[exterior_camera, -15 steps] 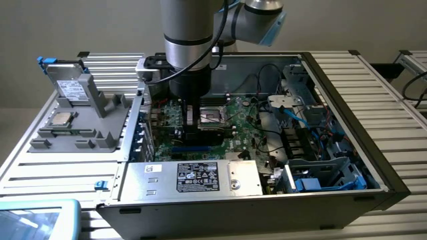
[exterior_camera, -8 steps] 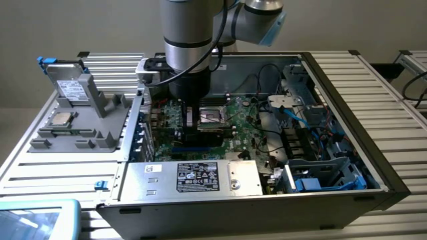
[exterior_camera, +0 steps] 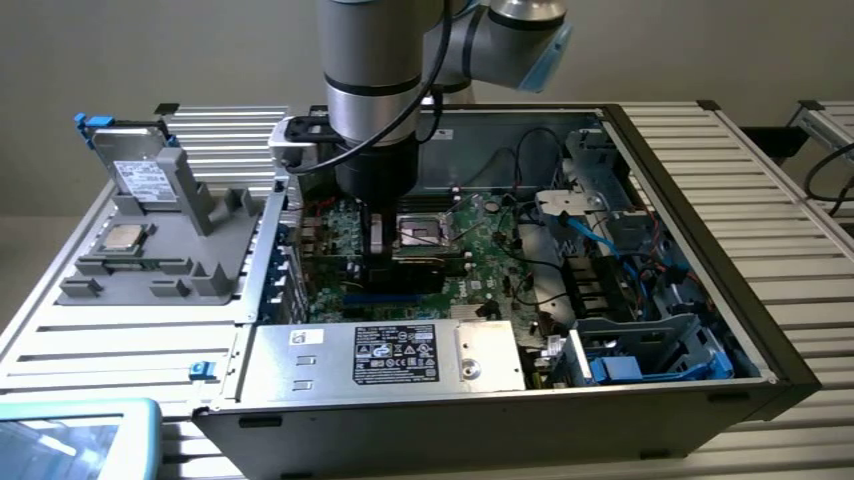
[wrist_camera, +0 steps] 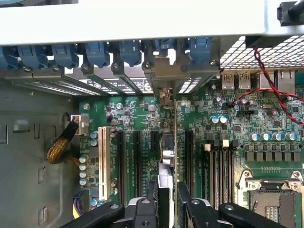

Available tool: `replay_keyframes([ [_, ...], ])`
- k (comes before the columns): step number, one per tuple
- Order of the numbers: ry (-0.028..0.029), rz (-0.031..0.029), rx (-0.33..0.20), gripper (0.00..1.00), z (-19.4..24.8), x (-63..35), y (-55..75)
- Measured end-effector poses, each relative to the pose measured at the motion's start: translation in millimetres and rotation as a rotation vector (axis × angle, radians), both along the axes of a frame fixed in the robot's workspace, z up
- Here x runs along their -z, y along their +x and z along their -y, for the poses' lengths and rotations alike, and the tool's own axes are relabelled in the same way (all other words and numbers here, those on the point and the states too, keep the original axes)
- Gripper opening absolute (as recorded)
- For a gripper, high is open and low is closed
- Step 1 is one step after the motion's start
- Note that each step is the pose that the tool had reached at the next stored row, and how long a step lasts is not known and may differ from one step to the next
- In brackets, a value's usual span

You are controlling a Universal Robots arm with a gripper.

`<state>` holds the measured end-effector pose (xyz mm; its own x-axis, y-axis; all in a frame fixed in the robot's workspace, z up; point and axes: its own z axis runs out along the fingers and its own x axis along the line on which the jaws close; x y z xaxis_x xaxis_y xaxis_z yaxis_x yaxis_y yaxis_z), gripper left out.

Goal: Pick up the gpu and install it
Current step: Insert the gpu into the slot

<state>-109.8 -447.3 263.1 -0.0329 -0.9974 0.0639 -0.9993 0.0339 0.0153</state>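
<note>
- End effector clenched on the gpu, which it holds edge-on.
- Gpu stands upright over the motherboard slots, its bracket at the rear openings of the case.
- Case lies open on the table.
- Step in hand, judged: installation; full seating cannot be told.
- Seating would call for the card edge square to its slot and straight pressure.
</note>
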Motion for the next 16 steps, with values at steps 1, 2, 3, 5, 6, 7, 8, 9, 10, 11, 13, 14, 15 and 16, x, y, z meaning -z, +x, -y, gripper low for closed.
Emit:
replay_keyframes([
  [1, 0.0, 0.0, 0.0, 0.27, 0.2, 0.0, 0.0],
  [2, 0.0001, 0.0001, 0.0, 0.27, 0.5, 0.6, -0.1],
  [3, 0.0, 0.0001, 0.0, 0.27, 0.7, 1.0, -0.1],
  [5, -0.0002, -0.0001, 0.0, 0.27, 0.6, 1.1, -0.1],
  [6, -0.0003, -0.0002, 0.0, 0.27, 0.6, 1.1, 0.0],
  [7, 0.0, -0.0001, 0.0, 0.27, 0.6, 1.5, 0.0],
  [8, 0.0003, 0.0002, 0.0, 0.27, 0.6, 2.3, -0.1],
  [9, -0.0001, -0.0001, 0.0, 0.27, 0.7, 2.9, -0.2],
  [10, -0.0002, -0.0002, 0.0, 0.27, 0.7, 2.9, -0.3],
  [11, -0.0002, -0.0001, 0.0, 0.27, 0.7, 2.9, -0.3],
  [13, -0.0002, -0.0001, 0.0, 0.27, 0.7, 3.0, -0.3],
  [14, -0.0002, -0.0001, 0.0, 0.27, 0.7, 3.0, -0.4],
  [15, 0.0, -0.0001, 0.0, 0.27, 0.6, 3.0, -0.7],
  [16, 0.0, 0.0, 0.0, 0.27, 0.5, 3.1, -0.9],
])
